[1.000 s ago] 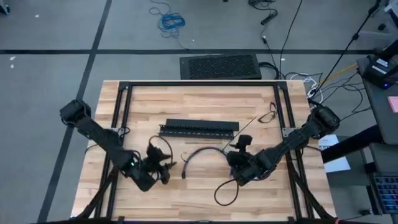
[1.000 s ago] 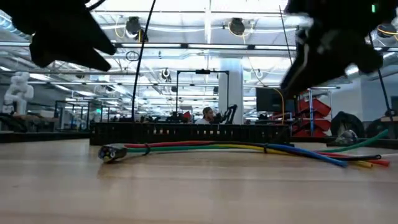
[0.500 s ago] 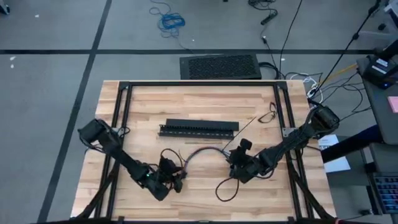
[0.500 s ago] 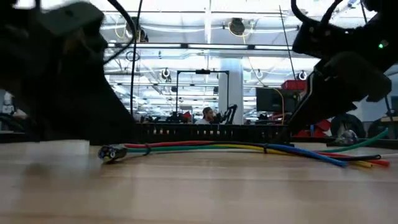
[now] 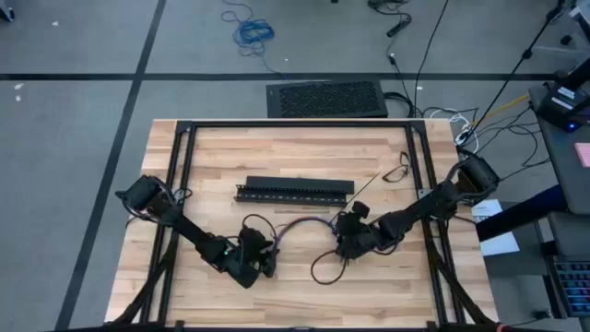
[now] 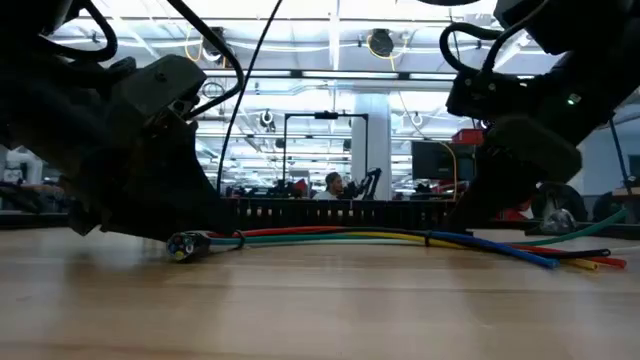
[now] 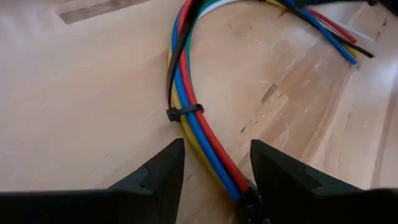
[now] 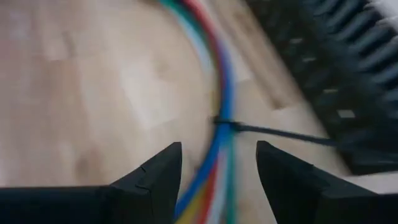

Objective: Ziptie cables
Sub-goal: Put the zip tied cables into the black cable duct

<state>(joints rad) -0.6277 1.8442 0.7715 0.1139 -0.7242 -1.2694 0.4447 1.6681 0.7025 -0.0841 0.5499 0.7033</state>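
The cables lie on the table in an arch of red, blue, yellow, green and black wires, just near of the long black slotted bar. A ziptie rings the bundle near its left end. Another ziptie rings it near the right end, its thin tail running toward the bar. My left gripper is open and low over the bundle's left end, a finger on each side. My right gripper is open astride the right part.
The black slotted bar lies just beyond the cables. A thin dark loop sits near of my right gripper, another small loop at the far right. A black frame borders the wooden table. Bare wood lies along the near edge.
My left gripper has gone toward the table's right and near edges and come down over the cables' left end. My right gripper has gone down and toward the far left, onto the cables' right part. The cables have stayed where they were.
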